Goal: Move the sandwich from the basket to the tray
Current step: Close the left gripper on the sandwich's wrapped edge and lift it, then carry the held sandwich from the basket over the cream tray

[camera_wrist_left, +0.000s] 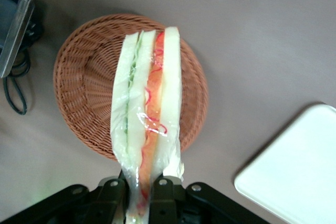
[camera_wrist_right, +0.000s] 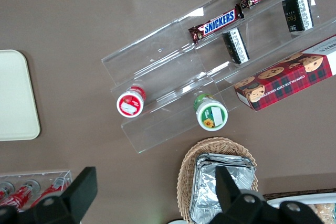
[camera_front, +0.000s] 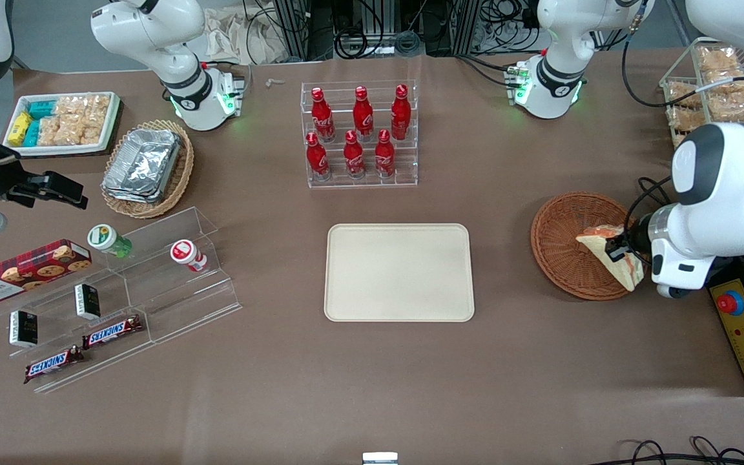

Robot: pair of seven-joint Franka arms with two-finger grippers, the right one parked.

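The sandwich (camera_wrist_left: 148, 116) is a plastic-wrapped wedge of pale bread with green, orange and red filling stripes along its cut edge. It is clamped between the jaws of the gripper (camera_wrist_left: 139, 190) by one end and sticks out from them, lifted above the basket (camera_wrist_left: 86, 85). The basket, round reddish-brown wicker, sits below the jaws. The cream tray (camera_front: 400, 272), flat and bare, lies well apart from the jaws, toward the parked arm's end.

basket (camera_wrist_left: 84, 77): rough woven wicker | sandwich (camera_wrist_left: 149, 98): glossy clear film | tray (camera_front: 400, 272): smooth matt
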